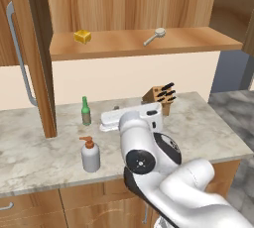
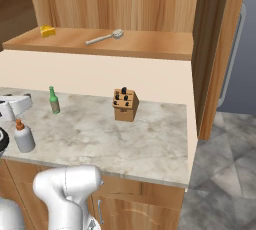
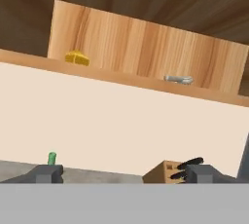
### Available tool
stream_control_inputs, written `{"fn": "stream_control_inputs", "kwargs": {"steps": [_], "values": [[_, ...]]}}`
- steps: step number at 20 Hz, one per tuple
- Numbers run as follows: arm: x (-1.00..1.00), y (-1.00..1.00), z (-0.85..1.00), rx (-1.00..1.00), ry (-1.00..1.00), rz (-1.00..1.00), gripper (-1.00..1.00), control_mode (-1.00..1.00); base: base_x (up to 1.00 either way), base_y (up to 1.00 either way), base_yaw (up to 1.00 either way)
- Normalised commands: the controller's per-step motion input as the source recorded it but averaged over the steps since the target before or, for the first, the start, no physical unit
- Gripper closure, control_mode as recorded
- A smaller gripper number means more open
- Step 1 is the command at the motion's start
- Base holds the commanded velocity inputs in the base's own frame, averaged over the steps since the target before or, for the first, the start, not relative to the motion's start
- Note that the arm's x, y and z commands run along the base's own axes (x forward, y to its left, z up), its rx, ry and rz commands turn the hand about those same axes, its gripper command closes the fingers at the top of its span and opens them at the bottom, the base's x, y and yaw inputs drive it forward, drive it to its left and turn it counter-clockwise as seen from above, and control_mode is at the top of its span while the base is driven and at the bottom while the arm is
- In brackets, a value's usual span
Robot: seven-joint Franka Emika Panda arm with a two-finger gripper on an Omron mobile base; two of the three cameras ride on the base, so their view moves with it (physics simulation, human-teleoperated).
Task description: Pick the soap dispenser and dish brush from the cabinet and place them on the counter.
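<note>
The soap dispenser (image 1: 90, 156) (image 2: 23, 137), pale with an orange pump, stands upright on the counter (image 1: 34, 160) near its front edge. The dish brush (image 1: 155, 36) (image 2: 104, 37) (image 3: 178, 79) lies on the inner shelf of the open cabinet (image 1: 134, 49). My gripper (image 3: 125, 174) (image 1: 110, 121) hovers over the counter behind the dispenser. It looks up toward the shelf, open wide, with nothing between its fingers. It is well below the brush and apart from the dispenser.
A yellow wedge of cheese sits at the shelf's left. A green bottle (image 1: 86, 111) and a knife block (image 1: 161, 98) stand at the back of the counter. The open cabinet door (image 1: 34, 58) with its bar handle hangs at the left.
</note>
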Motion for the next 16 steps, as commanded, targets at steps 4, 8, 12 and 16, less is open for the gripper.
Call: {"fn": "stream_control_inputs", "kwargs": {"steps": [4,8,12,16], "values": [[-0.2,-0.4,0.55,0.03,0.14,-0.04,-1.0,-1.0,0.0,0.0,0.0],[-0.23,-0.4,0.49,0.05,0.12,-0.03,-1.0,-1.0,0.0,0.0,0.0],[-0.25,-0.38,0.47,0.06,0.11,-0.03,-1.0,-1.0,0.0,0.0,0.0],[-0.2,-0.35,0.43,0.05,0.1,-0.02,-1.0,-1.0,0.0,0.0,0.0]]}}
